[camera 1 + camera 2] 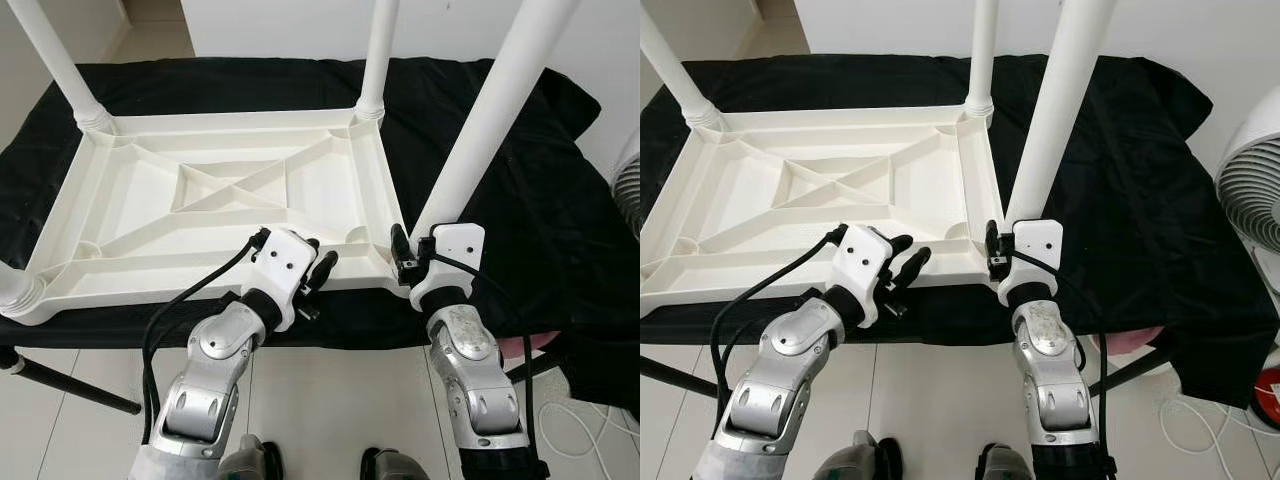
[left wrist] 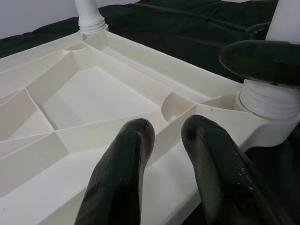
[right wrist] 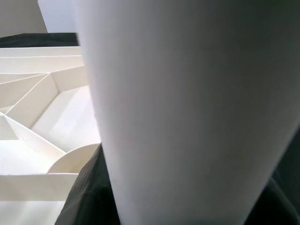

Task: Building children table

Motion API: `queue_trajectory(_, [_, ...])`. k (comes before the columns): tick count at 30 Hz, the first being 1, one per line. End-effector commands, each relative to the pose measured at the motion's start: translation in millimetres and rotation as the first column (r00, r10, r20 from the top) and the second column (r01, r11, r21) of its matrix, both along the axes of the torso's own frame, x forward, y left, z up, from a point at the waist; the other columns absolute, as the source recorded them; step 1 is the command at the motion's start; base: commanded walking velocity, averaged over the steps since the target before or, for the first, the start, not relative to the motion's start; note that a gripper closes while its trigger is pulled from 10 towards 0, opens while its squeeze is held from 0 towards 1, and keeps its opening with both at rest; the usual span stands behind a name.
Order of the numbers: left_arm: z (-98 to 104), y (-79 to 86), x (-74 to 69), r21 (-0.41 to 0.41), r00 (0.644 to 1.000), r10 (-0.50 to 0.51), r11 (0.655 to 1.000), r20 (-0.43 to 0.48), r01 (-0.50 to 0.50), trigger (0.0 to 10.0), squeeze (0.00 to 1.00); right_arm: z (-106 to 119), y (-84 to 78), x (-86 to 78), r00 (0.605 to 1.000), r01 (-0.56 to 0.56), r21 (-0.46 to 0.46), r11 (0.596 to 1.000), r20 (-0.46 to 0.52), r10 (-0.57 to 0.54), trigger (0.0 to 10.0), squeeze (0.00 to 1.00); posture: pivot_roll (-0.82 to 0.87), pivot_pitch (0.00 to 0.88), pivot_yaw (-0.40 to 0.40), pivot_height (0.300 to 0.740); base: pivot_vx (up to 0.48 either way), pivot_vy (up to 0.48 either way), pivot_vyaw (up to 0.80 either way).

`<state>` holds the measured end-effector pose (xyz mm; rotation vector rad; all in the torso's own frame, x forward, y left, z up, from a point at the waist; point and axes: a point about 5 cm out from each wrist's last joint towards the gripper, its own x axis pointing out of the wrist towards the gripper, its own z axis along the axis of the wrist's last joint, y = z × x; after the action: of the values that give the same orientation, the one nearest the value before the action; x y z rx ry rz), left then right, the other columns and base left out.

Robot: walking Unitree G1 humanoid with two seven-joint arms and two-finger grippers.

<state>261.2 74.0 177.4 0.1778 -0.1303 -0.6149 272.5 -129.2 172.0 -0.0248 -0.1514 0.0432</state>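
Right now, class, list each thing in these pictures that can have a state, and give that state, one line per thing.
Tabletop: upside down on the black cloth, ribbed underside up.
Near right leg: standing tilted in its corner socket, held by the right gripper.
Far right leg: upright in its socket.
Far left leg: in its socket, leaning.
Left gripper: jaws slightly apart, empty, over the tabletop's near edge.
Fan: standing; cannot tell whether it runs.
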Motion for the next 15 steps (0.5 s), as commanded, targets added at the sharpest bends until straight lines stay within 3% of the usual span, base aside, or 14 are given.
queue_trajectory(1, [-1,5.6,2.8,-0.014,0.994,0.109,0.994,0.0,-0.109,10.0,0.0,-14,-1.2,-2.4,0.996,0.039,0.018,0.999,-0.084,-0.038,0.0,0.0,-0.08,0.179,0.057,0.74,0.0,0.0,0.0])
queue_trajectory(2, [-1,5.6,3.1,-0.01,0.994,0.108,0.994,0.001,-0.108,10.0,0.0,-12,-1.0,-1.4,0.996,0.031,0.012,0.999,-0.079,-0.03,10.0,0.0,-0.08,0.178,0.055,0.74,0.0,0.0,0.0])
queue_trajectory(9, [0,8.1,5.2,0.009,0.993,0.115,0.993,0.009,-0.115,10.0,0.0,-6,0.6,2.5,0.998,-0.023,0.007,1.0,-0.056,0.024,10.0,0.06,-0.07,0.176,0.052,0.74,0.0,0.0,0.0])
queue_trajectory(10, [1,9.8,6.0,0.009,0.993,0.121,0.993,0.011,-0.122,10.0,0.0,-4,0.3,4.6,0.997,-0.056,0.009,0.998,-0.045,0.056,10.0,1.0,-0.06,0.172,0.047,0.74,0.0,0.0,0.0])
queue_trajectory(15, [5,12.3,5.5,0.011,0.991,0.131,0.991,0.02,-0.131,10.0,0.0,6,-5.5,11.2,0.99,-0.141,0.01,0.99,-0.007,0.141,10.0,1.0,-0.06,0.161,0.041,0.74,0.0,0.0,0.0])
